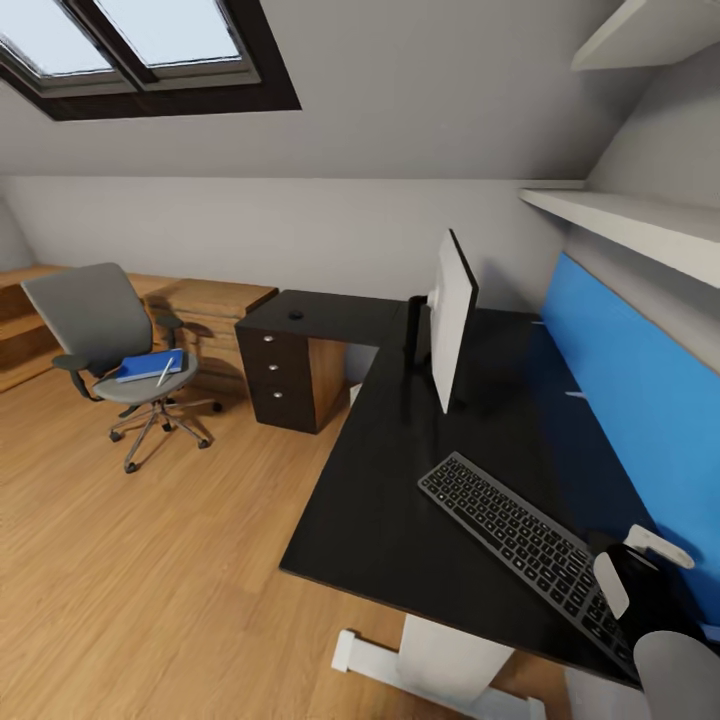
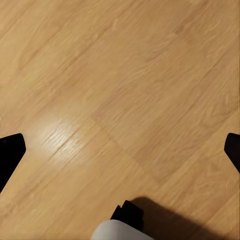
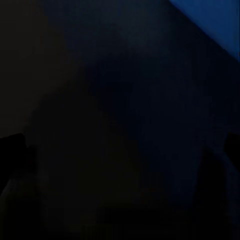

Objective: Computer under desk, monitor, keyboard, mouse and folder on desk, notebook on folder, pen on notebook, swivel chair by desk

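Right pincer (image 1: 640,565), nearest at 4 o'clock, hangs over the black counter (image 1: 400,520), fingers spread wide; left pincer (image 2: 120,150) gapes wide over the wooden floor (image 2: 125,75). Keyboard (image 1: 525,545) lies beside it, monitor (image 1: 452,318) beyond. At 10 o'clock the chair (image 1: 110,345) carries the folder (image 1: 145,367) and pen (image 1: 164,372).

Both tools (image 2: 120,145) (image 3: 120,145) spread wide
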